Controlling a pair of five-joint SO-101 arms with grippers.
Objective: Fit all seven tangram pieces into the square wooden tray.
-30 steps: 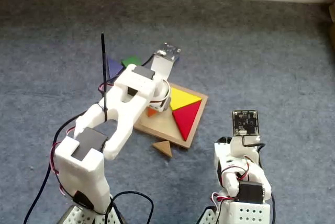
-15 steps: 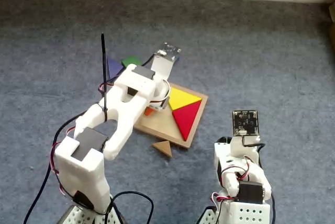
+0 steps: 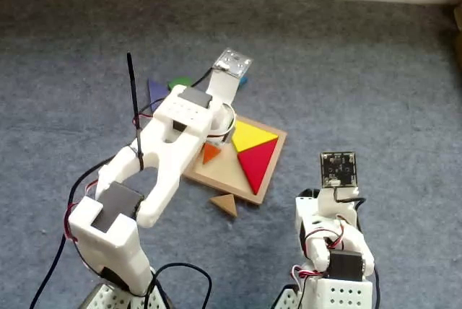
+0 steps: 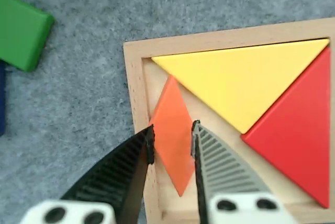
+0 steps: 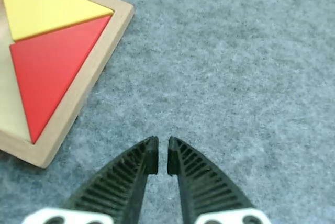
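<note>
Barely moving over the last half second, my left arm has the orange piece (image 3: 210, 152) between its fingers. The left gripper (image 4: 172, 136) still pinches it, low in the square wooden tray (image 4: 135, 93) against the yellow triangle (image 4: 238, 80), so I judge it not yet seated. My right gripper (image 5: 162, 149) sits closed over carpet.

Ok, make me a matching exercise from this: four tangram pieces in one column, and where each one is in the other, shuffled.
Pieces:
1. yellow triangle
2. orange piece
3. green piece
4. brown triangle

Places:
A. alone on the carpet, just outside the tray
B. between the fingers of the left gripper
C. in the tray, edge to edge with the red triangle
D. on the carpet beside the blue piece

Pairs: 1-C, 2-B, 3-D, 4-A
</note>
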